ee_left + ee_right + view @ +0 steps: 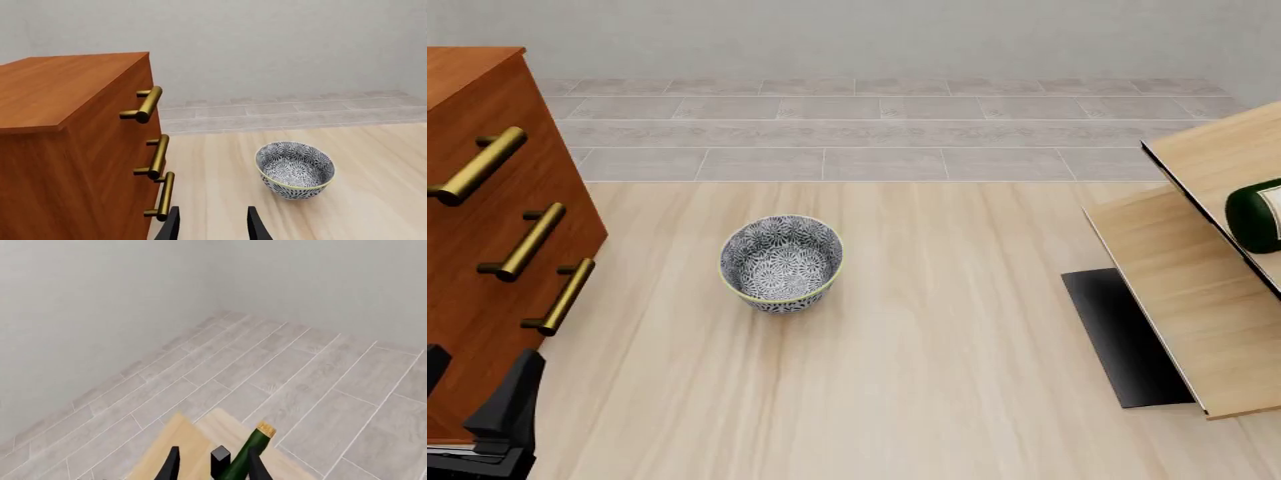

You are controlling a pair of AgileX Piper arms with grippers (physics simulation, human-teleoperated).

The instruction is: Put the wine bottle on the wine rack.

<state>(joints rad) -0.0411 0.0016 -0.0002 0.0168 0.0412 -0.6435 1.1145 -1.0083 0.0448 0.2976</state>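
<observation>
Right hand (212,465) parted beside one wine bottle (250,452); left hand (212,225) parted, empty.

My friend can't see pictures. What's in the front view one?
A blue-white patterned bowl sits in the middle of a pale wooden table. A reddish-brown cabinet with brass handles stands at the left, and a dark green wine bottle lies on the wine rack at the right edge.

Frame edges crop wine bottle (1260,215) and wine rack (1194,300)
</observation>
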